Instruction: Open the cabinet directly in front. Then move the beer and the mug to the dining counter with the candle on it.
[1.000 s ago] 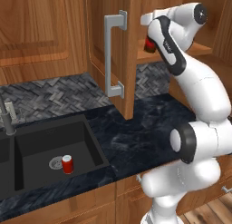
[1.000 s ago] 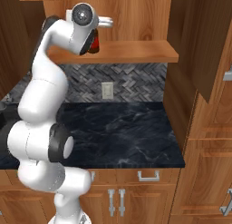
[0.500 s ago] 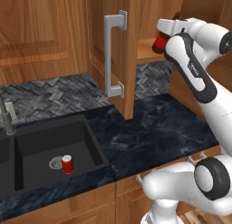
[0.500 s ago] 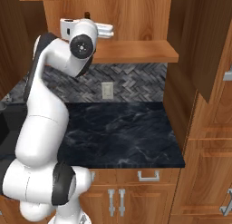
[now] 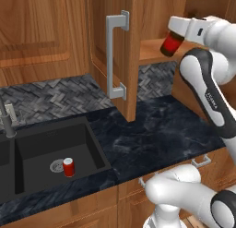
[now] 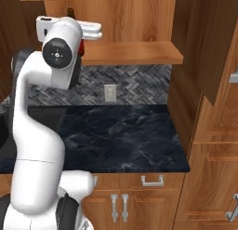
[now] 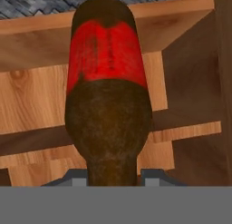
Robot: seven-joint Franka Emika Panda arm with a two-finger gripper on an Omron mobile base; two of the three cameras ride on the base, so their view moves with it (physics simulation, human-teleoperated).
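Presently catalogued, left base view: cabinet (image 5: 120, 47), reddish-brown, one door swung open and standing edge-on over the worktop (image 5: 152, 135), its long silver bar handle (image 5: 115, 56) facing the camera. Beer (image 5: 172, 43), dark brown with red label, held tilted at the front edge of the cabinet's shelf (image 5: 152, 51), clasped in the tool (image 5: 177, 35) at the end of the white arm. Open door stands between the bottle and the sink side. Black sink (image 5: 50, 151) set in the worktop's left part; short red can (image 5: 68, 167) upright beside the drain. Herringbone grey backsplash (image 5: 50, 98) behind.

Right base view: arm's white wrist in front of the bottle; a sliver of red label (image 6: 81, 46) shows at the shelf's left end. Wall outlet (image 6: 109, 92) on the backsplash below. Dark marbled worktop bare near its front edge.

Hand view: beer lies lengthwise between the fingertips (image 7: 156, 177), tool clenched on it, base pointing away toward the wooden shelf edge.
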